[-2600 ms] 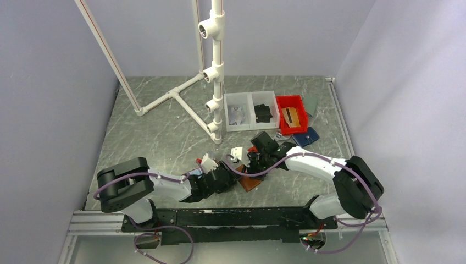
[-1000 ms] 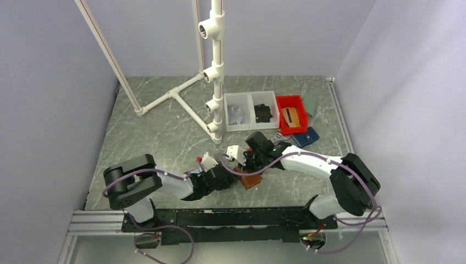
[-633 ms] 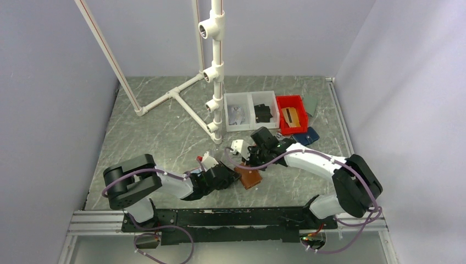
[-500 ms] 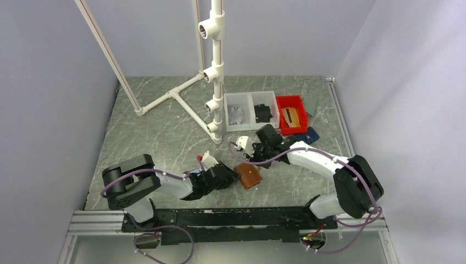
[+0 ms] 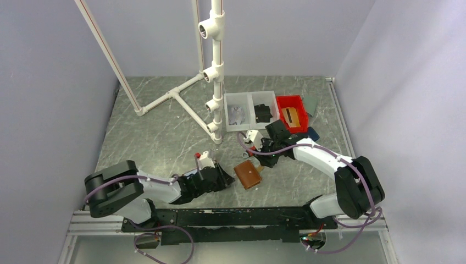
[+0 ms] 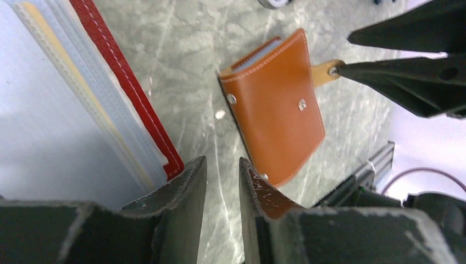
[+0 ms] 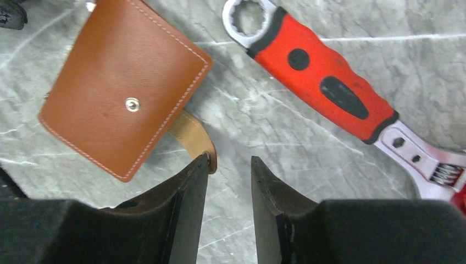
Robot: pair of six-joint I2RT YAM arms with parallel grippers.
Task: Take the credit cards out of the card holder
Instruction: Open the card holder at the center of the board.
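The brown leather card holder (image 5: 248, 175) lies flat and closed on the table between the two grippers. It also shows in the left wrist view (image 6: 277, 110) and the right wrist view (image 7: 121, 85). Its strap tab (image 7: 192, 137) hangs loose off one edge. My left gripper (image 5: 226, 179) sits just left of the holder, jaws a little apart and empty (image 6: 221, 162). My right gripper (image 5: 261, 158) hovers just behind the holder, jaws a little apart and empty (image 7: 229, 160); its left finger is at the strap's tip. No cards show.
A red-handled wrench (image 7: 324, 82) lies beside the holder. A red-edged sleeve wallet (image 6: 134, 102) is close by my left finger. White bins (image 5: 250, 110), a red bin (image 5: 291, 113), a blue wallet (image 5: 312, 133) and a white pipe frame (image 5: 217, 71) stand behind.
Both grippers were on the holder; the right one has pulled back toward the bins and the left one has drawn back left. The holder now lies free.
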